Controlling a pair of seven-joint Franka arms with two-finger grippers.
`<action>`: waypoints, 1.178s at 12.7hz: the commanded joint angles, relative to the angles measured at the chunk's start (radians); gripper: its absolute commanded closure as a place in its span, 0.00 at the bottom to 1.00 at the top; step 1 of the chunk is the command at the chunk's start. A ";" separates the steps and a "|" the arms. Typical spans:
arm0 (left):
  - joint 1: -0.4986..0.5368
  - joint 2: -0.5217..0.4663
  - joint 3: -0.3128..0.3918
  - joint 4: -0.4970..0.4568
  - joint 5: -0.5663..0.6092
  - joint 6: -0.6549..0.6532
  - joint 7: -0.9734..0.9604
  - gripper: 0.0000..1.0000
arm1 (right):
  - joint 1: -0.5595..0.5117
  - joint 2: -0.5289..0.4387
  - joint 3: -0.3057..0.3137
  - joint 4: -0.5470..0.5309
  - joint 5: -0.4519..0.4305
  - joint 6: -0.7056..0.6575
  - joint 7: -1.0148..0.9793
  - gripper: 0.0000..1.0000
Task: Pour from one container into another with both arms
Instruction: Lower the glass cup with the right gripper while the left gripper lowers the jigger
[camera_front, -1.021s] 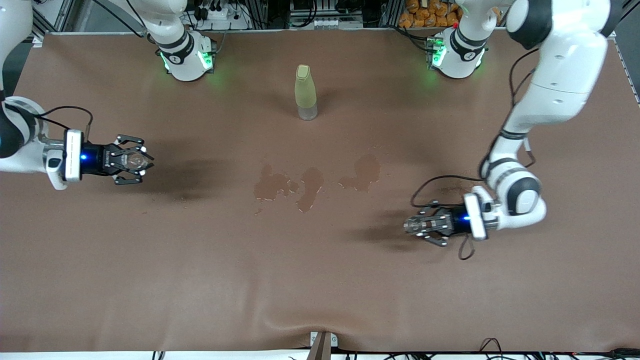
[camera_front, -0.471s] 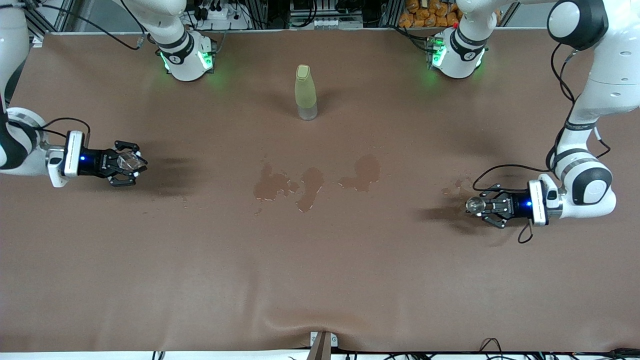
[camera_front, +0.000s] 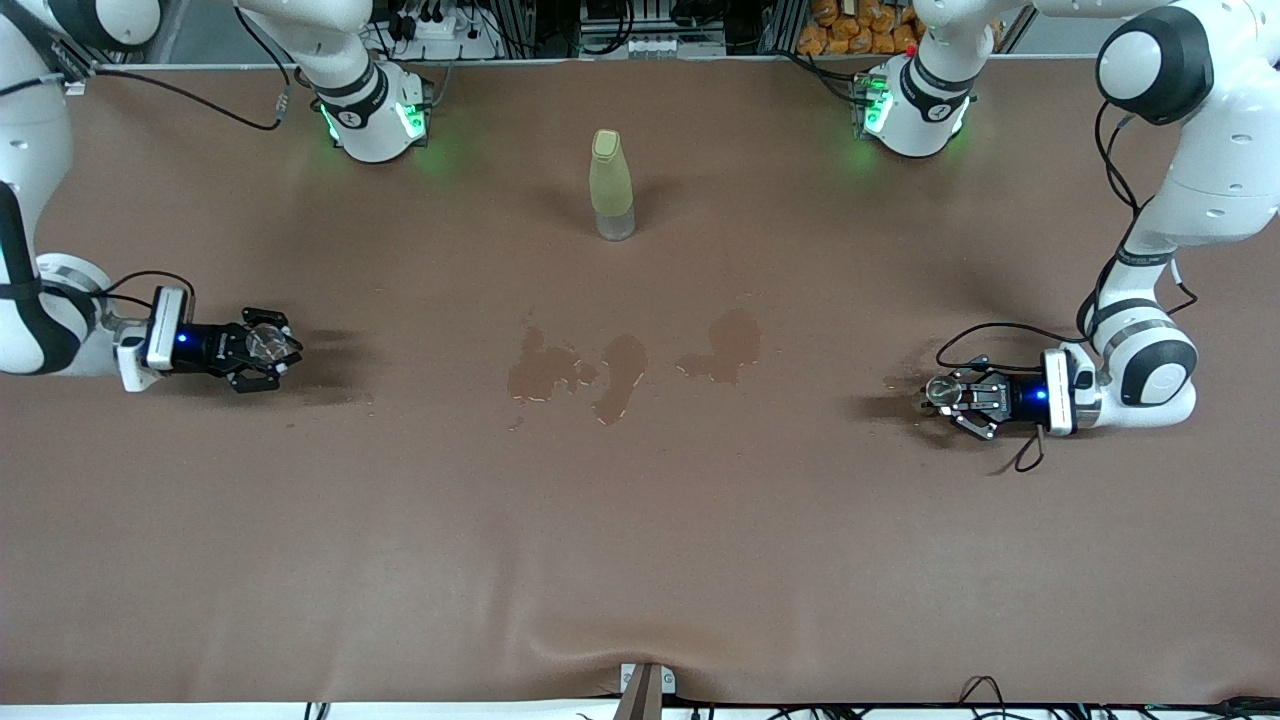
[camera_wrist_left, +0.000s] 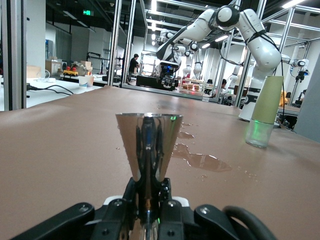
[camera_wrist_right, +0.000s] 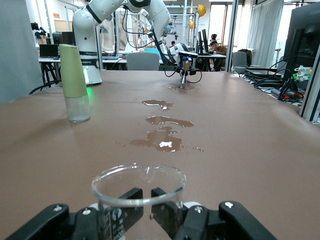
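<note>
At opposite table ends, 2 vessels are gripped well apart: left gripper (camera_front: 950, 394) clamps a funnel-shaped cup (camera_wrist_left: 148, 146), right gripper (camera_front: 268, 346) a glass beaker (camera_wrist_right: 138, 196).

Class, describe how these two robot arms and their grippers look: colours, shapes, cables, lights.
Both arms are white, rounded segments with black joint bands. The left gripper and right gripper are black, clawed, with a blue light on a white wrist block. Loose black cables loop by each wrist; the bases glow green.
</note>
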 joint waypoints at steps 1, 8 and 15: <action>0.024 0.010 -0.013 0.004 0.007 -0.034 0.030 1.00 | -0.009 0.073 0.015 0.081 -0.003 -0.018 -0.042 1.00; 0.024 0.059 -0.013 0.004 0.005 -0.035 0.112 1.00 | 0.031 0.233 0.017 0.191 0.060 0.000 -0.105 1.00; 0.022 0.058 -0.013 0.004 0.008 -0.035 0.099 0.74 | 0.043 0.268 0.017 0.192 0.075 0.075 -0.135 1.00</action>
